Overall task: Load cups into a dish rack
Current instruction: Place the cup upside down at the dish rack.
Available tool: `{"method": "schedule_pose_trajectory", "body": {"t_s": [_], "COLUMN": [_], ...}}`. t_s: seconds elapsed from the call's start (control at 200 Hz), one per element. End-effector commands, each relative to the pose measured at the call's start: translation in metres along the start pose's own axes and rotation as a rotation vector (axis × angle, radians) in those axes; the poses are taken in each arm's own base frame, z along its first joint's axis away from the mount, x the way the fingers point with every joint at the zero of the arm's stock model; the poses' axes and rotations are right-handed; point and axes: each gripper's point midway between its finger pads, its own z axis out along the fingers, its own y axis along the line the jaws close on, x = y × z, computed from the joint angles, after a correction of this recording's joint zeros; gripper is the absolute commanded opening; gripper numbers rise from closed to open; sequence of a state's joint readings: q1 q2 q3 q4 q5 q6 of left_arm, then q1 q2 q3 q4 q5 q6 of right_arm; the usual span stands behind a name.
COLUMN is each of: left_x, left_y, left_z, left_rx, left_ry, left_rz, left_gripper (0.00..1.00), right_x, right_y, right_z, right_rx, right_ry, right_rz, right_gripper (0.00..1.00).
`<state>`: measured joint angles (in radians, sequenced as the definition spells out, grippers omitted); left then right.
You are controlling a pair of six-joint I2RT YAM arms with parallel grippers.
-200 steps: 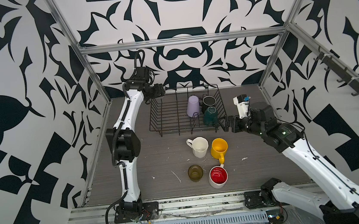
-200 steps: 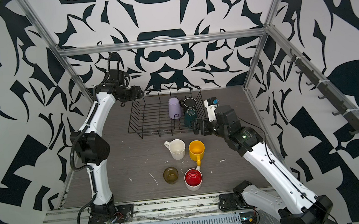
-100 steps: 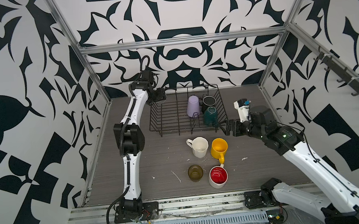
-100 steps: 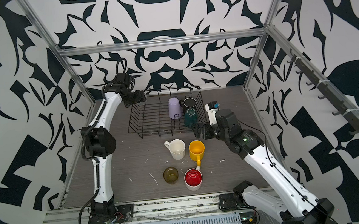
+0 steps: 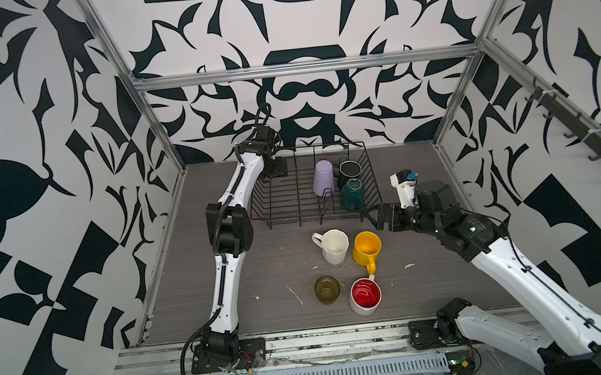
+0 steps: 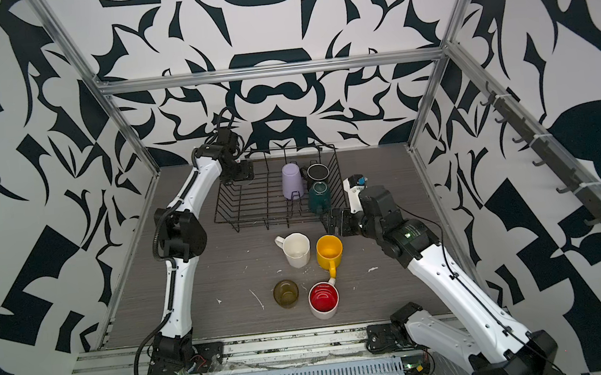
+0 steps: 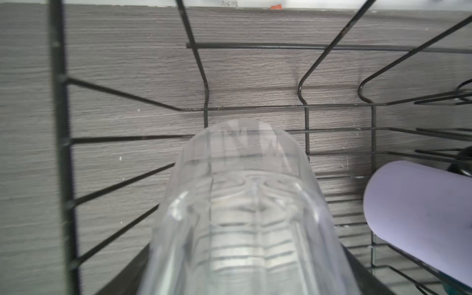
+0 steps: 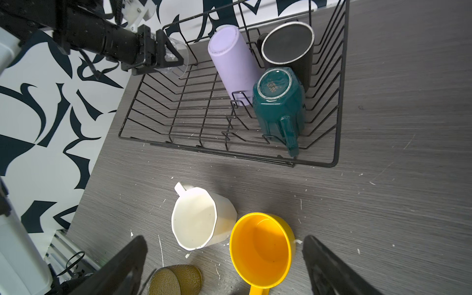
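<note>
The left arm [image 5: 243, 186] is stretched toward twelve o'clock, left gripper [image 5: 277, 169] clasped on clear glass [image 7: 242, 204]; right gripper [image 5: 374, 218] held agape.

Three cups [image 5: 322, 177] inverted in rack [image 5: 278, 202]; clear glass [image 7: 242, 204] at corner; four upright outside

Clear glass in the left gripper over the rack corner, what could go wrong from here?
1. The clear glass, held by the left gripper over the dish rack at its far corner, could land on a flared side wire and tip out.
2. The open right gripper hovers near the yellow mug, which stands close beside the white faceted mug; closing on it may knock that neighbour.
</note>
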<state>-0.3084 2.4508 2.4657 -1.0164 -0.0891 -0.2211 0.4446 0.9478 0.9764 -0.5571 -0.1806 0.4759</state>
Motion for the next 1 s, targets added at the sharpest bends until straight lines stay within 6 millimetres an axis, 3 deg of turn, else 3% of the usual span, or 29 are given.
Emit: {"method": "schedule_pose_trajectory", "body": {"t_s": [0.0,0.235,0.34,0.48,0.575,0.755,0.995], "left_x": [0.009,0.015,0.016,0.021,0.025,0.026,0.024], "left_y": [0.007,0.012,0.012,0.013,0.013,0.014,0.014], "left_z": [0.01,0.028,0.034,0.043,0.047,0.049,0.044], "left_rx": [-0.04,-0.066,-0.067,-0.07,-0.072,-0.074,-0.073], "left_ry": [0.04,0.062,0.065,0.082,0.096,0.099,0.091], "left_rz": [0.012,0.008,0.008,0.011,0.011,0.021,0.024], "left_gripper": [0.0,0.0,0.1,0.29,0.55,0.75,0.93], "right_x": [-0.006,-0.002,-0.001,0.0,-0.001,-0.001,-0.001], "right_y": [0.006,0.006,0.006,0.005,0.005,0.006,0.006], "right_z": [-0.007,-0.005,-0.004,-0.004,-0.004,-0.001,0.002], "right_rx": [-0.033,-0.041,-0.043,-0.042,-0.041,-0.044,-0.047], "right_ry": [-0.038,-0.028,-0.023,-0.02,-0.022,-0.018,-0.015], "right_rz": [0.02,0.029,0.033,0.034,0.034,0.034,0.034], "right_gripper": [0.97,0.97,0.97,0.97,0.96,0.96,0.96]}}
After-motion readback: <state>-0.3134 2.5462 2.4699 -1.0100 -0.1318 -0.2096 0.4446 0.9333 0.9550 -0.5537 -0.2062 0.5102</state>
